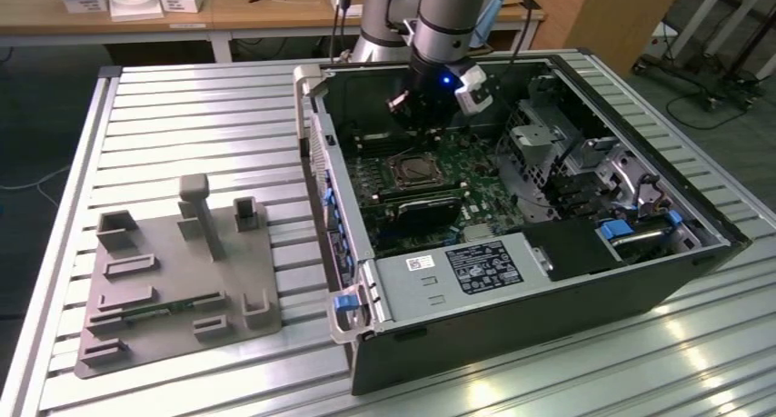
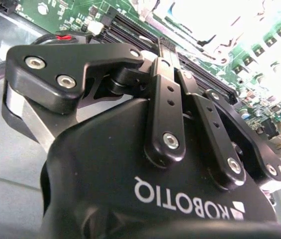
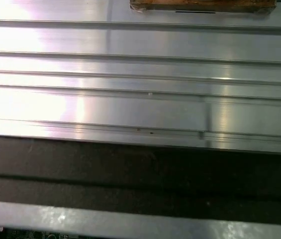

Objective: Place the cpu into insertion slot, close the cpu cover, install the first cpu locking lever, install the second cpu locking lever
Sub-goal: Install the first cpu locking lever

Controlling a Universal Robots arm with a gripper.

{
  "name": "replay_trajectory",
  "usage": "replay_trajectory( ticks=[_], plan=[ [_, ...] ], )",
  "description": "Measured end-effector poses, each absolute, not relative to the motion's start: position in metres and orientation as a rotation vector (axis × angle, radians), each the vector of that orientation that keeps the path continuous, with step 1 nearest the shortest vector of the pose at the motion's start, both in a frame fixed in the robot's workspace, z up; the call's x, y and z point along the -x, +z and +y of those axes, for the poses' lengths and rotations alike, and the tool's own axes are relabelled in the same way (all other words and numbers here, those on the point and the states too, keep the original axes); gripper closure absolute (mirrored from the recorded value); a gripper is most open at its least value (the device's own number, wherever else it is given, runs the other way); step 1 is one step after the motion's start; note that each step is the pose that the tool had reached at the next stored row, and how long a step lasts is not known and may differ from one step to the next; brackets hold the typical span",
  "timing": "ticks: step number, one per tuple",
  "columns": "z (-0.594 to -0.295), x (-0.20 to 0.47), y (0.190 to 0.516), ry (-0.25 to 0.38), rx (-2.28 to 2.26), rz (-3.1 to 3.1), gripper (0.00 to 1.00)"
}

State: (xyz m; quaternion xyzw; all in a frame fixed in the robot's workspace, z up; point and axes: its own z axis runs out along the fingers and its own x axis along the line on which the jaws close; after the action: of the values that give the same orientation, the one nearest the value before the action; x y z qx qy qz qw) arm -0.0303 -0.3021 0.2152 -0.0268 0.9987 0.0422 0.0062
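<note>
In the exterior view my gripper (image 1: 419, 115) hangs inside the open computer case (image 1: 679, 281), just above the motherboard (image 1: 467, 158) and a little behind the insertion slot (image 1: 412, 170). The slot shows as a square metal frame around a dark centre; the cpu cover looks to lie flat on it. The second wrist view looks along the black gripper (image 2: 164, 46): its fingers (image 2: 166, 94) meet at the tips over the green board (image 2: 259, 55). Nothing lies between the tips. The cpu is hidden, and the locking levers are too small to tell.
The case lies on a ribbed aluminium table (image 1: 194, 117) (image 3: 140, 74). A grey fixture plate (image 1: 170, 272) with upright blocks sits at the exterior view's left. A labelled grey box (image 1: 467, 267) and drive cages (image 1: 570, 163) crowd the case. A wooden bench (image 1: 243, 13) stands behind.
</note>
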Motion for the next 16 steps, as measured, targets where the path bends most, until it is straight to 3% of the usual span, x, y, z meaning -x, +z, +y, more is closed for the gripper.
replay_trajectory(
  ticks=[16],
  plan=[
    [-0.3016, 0.0299, 0.2097, 0.130, 0.081, 3.115, 0.90]
  ],
)
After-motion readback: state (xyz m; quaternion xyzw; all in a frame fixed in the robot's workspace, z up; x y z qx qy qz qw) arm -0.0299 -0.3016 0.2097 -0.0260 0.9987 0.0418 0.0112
